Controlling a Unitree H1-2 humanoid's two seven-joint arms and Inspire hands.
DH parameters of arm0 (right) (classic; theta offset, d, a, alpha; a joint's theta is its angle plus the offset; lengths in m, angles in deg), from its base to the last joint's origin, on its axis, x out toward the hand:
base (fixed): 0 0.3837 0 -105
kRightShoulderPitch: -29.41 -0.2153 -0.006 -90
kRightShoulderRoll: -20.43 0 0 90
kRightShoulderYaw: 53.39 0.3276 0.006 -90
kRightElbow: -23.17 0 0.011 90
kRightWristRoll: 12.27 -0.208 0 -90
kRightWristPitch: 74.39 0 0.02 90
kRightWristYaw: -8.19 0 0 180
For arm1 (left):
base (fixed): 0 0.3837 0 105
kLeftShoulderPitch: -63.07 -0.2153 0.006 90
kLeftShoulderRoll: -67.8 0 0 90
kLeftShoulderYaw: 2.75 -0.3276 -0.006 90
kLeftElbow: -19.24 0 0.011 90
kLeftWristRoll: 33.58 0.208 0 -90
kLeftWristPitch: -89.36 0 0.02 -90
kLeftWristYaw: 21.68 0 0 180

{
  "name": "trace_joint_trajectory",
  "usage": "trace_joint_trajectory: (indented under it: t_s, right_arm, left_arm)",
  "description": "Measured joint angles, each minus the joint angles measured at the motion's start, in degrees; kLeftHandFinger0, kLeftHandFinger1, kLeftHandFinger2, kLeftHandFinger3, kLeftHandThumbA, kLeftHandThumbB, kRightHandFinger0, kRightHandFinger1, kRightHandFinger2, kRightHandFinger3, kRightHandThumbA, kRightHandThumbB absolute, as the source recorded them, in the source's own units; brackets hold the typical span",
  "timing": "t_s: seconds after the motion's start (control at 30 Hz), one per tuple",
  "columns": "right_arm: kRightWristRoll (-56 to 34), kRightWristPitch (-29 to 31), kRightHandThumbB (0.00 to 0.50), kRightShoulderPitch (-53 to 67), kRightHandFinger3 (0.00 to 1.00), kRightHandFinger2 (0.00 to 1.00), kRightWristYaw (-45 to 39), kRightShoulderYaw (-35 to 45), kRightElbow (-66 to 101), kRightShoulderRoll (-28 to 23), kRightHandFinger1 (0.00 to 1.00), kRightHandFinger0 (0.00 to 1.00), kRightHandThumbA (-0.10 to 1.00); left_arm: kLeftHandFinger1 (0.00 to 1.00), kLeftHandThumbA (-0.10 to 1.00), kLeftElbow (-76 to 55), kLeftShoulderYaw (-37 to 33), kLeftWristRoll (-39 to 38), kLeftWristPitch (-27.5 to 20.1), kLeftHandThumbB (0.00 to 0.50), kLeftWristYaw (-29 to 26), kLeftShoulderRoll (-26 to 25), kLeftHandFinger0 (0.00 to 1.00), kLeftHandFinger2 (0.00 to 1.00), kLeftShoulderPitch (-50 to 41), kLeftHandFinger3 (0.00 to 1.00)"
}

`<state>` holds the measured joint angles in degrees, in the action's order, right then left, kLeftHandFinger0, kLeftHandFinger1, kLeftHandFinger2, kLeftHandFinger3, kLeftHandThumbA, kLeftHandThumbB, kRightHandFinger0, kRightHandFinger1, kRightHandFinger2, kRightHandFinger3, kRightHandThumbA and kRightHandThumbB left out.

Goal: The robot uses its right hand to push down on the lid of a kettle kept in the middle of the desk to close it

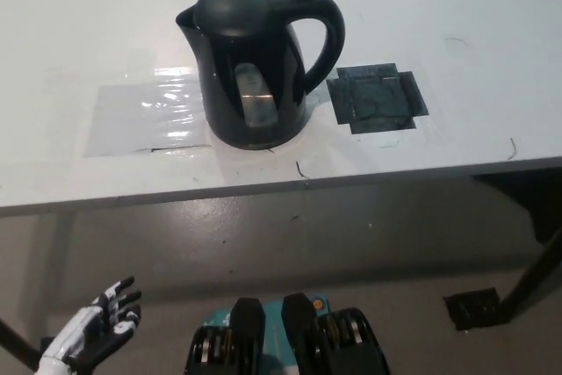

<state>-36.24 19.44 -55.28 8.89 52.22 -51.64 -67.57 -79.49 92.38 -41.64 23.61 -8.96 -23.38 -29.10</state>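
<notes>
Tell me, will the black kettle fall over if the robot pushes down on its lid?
Probably not. The kettle stands upright on a wide flat base on the desk, so a straight downward push should just press it down. A sideways shove might slide it, since the white desktop looks smooth and shiny.

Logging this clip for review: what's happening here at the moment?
Nothing is being handled right now. A black kettle stands upright on the white desk, its lid looking down or nearly so. The robot's white left hand hangs open below the desk edge at lower left. The right hand is out of view.
</notes>
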Motion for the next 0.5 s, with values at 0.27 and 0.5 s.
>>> trace_joint_trajectory:
  t_s: [0.27,0.5]
  right_arm:
    - [-0.1,-0.1,0.0,-7.1,1.0,1.0,0.8,2.2,-11.3,1.3,1.0,1.0,-0.1]
    - [-1.4,-1.3,0.0,-9.2,1.0,1.0,0.9,4.5,-15.8,1.3,1.0,1.0,-0.1]
  left_arm:
    - [1.0,0.4,0.6,1.1,-0.5,0.0,0.0,0.1,-0.1,1.0,1.0,4.2,1.0]
    - [1.0,0.49,0.8,1.3,-0.5,0.0,0.0,0.1,-0.1,1.0,1.0,4.7,1.0]
